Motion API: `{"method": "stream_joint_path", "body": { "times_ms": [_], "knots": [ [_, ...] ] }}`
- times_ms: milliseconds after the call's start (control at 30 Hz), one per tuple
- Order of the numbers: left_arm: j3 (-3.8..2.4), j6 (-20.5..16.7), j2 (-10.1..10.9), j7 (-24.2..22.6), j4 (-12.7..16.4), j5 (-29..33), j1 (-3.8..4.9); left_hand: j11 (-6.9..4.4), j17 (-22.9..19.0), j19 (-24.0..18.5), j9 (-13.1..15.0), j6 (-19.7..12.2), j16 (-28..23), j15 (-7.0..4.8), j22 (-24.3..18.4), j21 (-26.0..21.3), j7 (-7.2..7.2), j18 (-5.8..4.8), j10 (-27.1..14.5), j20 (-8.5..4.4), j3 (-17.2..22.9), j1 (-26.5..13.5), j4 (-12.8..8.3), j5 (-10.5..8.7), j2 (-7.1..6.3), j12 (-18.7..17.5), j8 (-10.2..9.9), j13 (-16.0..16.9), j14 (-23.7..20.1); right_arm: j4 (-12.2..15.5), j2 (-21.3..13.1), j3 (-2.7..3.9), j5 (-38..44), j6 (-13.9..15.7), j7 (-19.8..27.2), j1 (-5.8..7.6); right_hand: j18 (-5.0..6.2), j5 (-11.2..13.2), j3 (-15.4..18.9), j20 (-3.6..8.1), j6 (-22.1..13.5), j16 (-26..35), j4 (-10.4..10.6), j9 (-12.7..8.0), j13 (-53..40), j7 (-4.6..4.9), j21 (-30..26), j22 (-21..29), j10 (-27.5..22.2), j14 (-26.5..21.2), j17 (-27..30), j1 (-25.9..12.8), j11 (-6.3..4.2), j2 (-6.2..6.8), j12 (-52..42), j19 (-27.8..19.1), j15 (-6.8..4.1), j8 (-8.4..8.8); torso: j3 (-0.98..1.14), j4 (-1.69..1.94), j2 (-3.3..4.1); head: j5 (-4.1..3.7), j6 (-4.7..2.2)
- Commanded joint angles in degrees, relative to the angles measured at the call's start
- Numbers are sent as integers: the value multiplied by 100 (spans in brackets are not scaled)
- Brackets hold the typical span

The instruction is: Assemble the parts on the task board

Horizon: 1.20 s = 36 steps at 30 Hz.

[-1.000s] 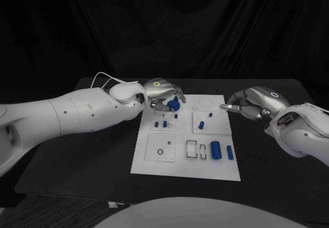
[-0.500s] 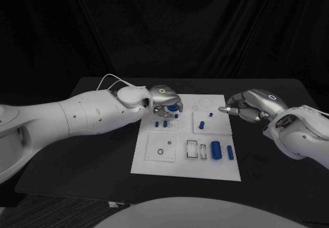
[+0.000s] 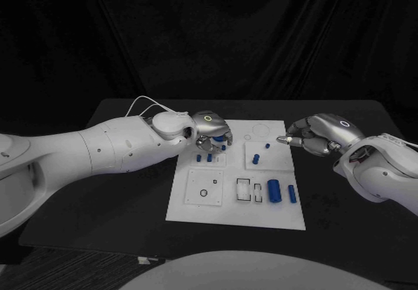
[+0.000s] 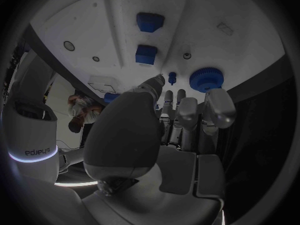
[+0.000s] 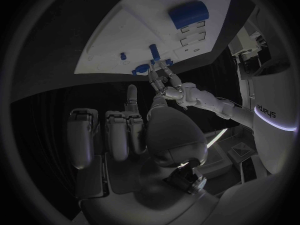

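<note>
At the far left corner of the task board (image 3: 235, 208), the left hand (image 3: 211, 128) is hunched over with its fingers pointing down at the plate. In the left wrist view the fingers (image 4: 187, 110) look fairly straight and close together, with nothing obviously between them, so I'd call it not holding anything, though the fingertips are partly hidden and I can't be fully sure. Just past those fingertips sits the round blue knob (image 4: 205, 79), lying flat on the board, and a tiny blue peg (image 4: 172, 76) stands right beside it. That's the bit the next move seems to hinge on: the knob is directly ahead of the fingers, near but apparently not touching, so a short reach forward and down would probably get it.

Further out along the board are two blue square blocks (image 4: 150, 21) in a row, and in the head view a blue cylinder (image 3: 273, 190) lies with its long axis running toward the robot, near the right edge of the board.

The right hand (image 3: 315, 136) hovers off the board's right edge above the black surface (image 3: 130, 199), fingers curled in loosely on nothing that I can make out. It's well apart from the knob, so the left is clearly the closer one.
</note>
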<state>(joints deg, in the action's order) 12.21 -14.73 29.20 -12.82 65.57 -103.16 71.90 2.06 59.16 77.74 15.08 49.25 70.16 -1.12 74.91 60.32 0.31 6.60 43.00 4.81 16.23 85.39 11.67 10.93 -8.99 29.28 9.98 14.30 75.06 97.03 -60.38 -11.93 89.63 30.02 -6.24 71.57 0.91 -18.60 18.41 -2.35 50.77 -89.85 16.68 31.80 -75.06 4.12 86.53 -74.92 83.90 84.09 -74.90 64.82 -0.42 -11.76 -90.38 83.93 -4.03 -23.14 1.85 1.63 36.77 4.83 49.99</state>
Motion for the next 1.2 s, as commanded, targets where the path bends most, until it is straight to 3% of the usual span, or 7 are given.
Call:
{"method": "stream_joint_path", "body": {
  "times_ms": [33, 367, 967, 1067, 1200],
  "knots": [
    [-6, 36, -37, -24, -36, -29, -18, -14, -21, 26, -3, 56, 16, -1, 778, 11, -5, -103, 58, -9, 54, -22, -44, 82, 43, 37, -1, 10, 0, 0, 1, 3, 36, -37, -4, -15, 3, 30, 37, -23, 30, -15, 7, -8, -1494, -21, 21, -1384, 610, 591, -1510, -65, 5, -13, 38, 422, 17, -11, 2, -1, 1, -3, 1],
    [-6, -35, -125, -60, -189, -30, -85, -28, -139, -5, -5, 109, -18, -5, 765, -33, 6, -92, 187, -15, 287, 21, -199, 305, 52, 13, -10, 7, -63, -18, 5, 3, 36, -94, -25, -19, 6, 30, 39, -22, 31, -15, 5, -9, -1494, -22, 11, -1381, 610, 591, -1510, -67, 6, -18, 38, 416, 18, -10, 3, 0, 0, -17, 1],
    [-7, -161, -319, -61, -449, -30, -178, -83, -172, 5, 19, 254, -11, -36, 773, 8, 60, -98, 401, -31, 487, -1, -337, 300, 50, -14, 38, -10, -57, -33, 8, 3, 36, -108, -29, -25, 9, 27, 39, -22, 34, -15, 1, -9, -1494, -22, 2, -1377, 610, 591, -1510, -65, 6, -24, 38, 411, 18, -11, 2, 3, -2, -16, 1],
    [-7, -185, -340, -54, -497, -30, -185, -146, -161, 50, 58, 441, 21, -75, 792, 96, 155, -111, 562, -45, 560, -56, -385, 284, 62, -31, 112, -24, -9, -35, 3, 3, 36, -112, -30, -26, 8, 24, 36, -22, 36, -15, -2, -9, -1494, -22, 2, -1377, 610, 591, -1510, -61, 6, -30, 38, 411, 19, -12, 1, 0, 0, -20, 1],
    [-7, -221, -357, -59, -528, -30, -193, -169, -114, 115, 78, 536, 72, -99, 823, 231, 179, -133, 769, -64, 656, -47, -471, 286, 108, -45, 132, -35, 58, -35, 2, 3, 36, -111, -32, -26, 8, 24, 36, -22, 36, -15, -2, -9, -1494, -22, 2, -1377, 610, 591, -1510, -61, 6, -30, 38, 411, 19, -12, 1, -3, 1, -17, 1]
  ]
}}
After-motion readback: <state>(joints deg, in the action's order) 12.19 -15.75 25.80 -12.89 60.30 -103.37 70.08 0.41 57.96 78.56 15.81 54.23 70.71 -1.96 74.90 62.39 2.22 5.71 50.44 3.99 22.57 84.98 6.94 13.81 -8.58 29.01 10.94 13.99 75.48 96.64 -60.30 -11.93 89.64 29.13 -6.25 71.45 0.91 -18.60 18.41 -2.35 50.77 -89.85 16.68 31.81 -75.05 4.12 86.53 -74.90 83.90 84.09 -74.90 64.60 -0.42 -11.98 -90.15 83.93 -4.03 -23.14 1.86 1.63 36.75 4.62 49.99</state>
